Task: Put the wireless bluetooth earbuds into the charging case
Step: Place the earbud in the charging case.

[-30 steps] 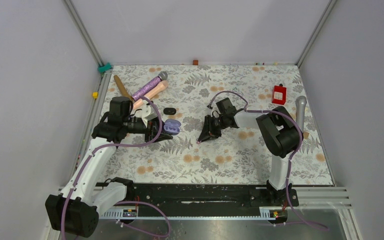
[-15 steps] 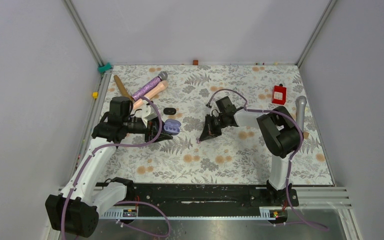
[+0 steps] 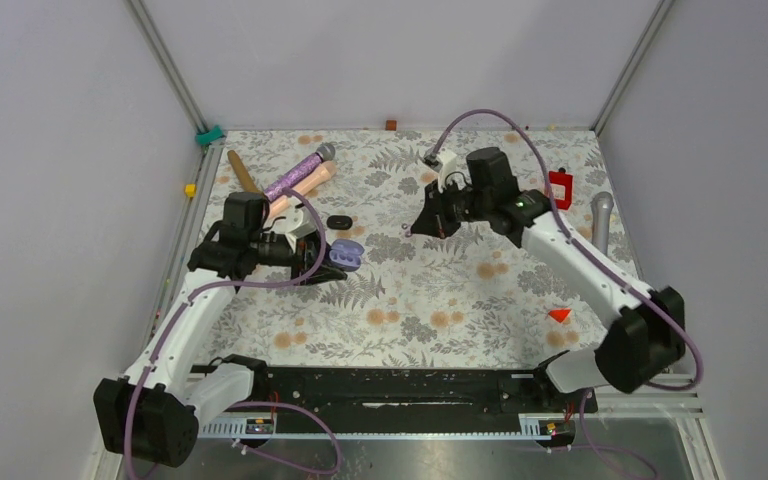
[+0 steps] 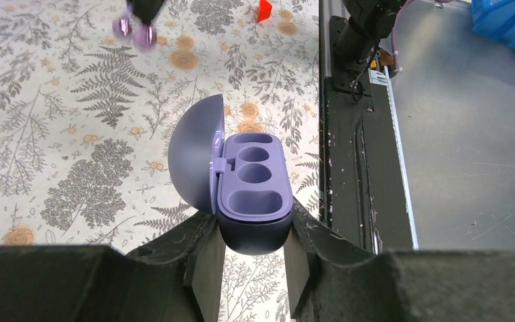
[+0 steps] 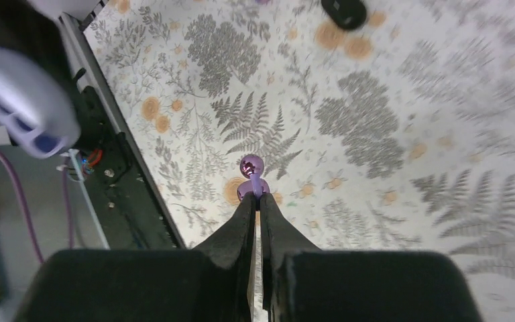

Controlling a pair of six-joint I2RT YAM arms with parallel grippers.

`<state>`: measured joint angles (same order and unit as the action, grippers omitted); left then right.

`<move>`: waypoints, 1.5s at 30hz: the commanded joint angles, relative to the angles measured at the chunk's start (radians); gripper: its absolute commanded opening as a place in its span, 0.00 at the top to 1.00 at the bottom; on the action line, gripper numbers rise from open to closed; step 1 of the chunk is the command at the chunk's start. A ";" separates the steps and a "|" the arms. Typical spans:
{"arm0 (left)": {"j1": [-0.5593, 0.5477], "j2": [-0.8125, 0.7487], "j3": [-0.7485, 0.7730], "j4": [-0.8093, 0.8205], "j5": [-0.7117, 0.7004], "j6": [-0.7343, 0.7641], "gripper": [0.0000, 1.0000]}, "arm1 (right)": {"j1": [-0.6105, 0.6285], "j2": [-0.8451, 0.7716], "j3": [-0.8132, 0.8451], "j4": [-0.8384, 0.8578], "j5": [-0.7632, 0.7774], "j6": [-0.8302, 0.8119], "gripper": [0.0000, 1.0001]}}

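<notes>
The purple charging case (image 4: 253,201) stands with its lid swung open to the left and its wells bare. My left gripper (image 4: 253,231) is shut on the case's dark lower body; from above, the case (image 3: 346,254) sits at the left gripper (image 3: 322,258) tips. My right gripper (image 5: 253,201) is shut on the purple earbuds (image 5: 251,176), two glossy round beads on a short stalk, held above the floral mat. In the top view the right gripper (image 3: 415,226) hangs right of the case, apart from it. The earbuds (image 4: 134,31) show blurred at the top of the left wrist view.
A small black oval object (image 3: 337,221) lies beyond the case. A purple glitter microphone (image 3: 295,172), a pink handle (image 3: 308,184) and a wooden stick (image 3: 244,174) lie far left. A silver microphone (image 3: 600,218), a red box (image 3: 558,187) and a red cone (image 3: 560,314) are on the right.
The right gripper has shut on the purple earbuds and risen from the mat, the arm swinging out and back. The left arm holds still with the case.
</notes>
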<state>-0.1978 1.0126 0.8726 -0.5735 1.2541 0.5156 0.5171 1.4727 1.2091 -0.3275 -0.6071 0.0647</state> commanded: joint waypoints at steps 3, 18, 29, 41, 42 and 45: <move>0.003 0.027 0.013 0.038 0.067 0.003 1.00 | 0.010 -0.201 0.085 -0.129 0.064 -0.273 0.99; -0.045 -0.006 -0.007 0.044 0.026 0.018 0.98 | 0.285 -0.252 0.167 -0.223 0.143 -0.447 0.97; -0.115 0.049 0.018 -0.087 -0.005 0.155 0.99 | 0.425 -0.170 0.233 -0.297 0.162 -0.453 0.97; -0.142 0.067 0.020 -0.092 0.024 0.153 1.00 | 0.490 -0.117 0.222 -0.289 0.215 -0.475 0.97; -0.143 0.067 0.020 -0.092 0.027 0.152 1.00 | 0.493 -0.114 0.221 -0.286 0.222 -0.475 0.98; -0.145 0.067 0.019 -0.092 0.034 0.152 1.00 | 0.502 -0.109 0.216 -0.280 0.243 -0.477 0.98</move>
<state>-0.3351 1.0821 0.8726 -0.6704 1.2457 0.6369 1.0016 1.3586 1.4033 -0.6186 -0.4065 -0.3943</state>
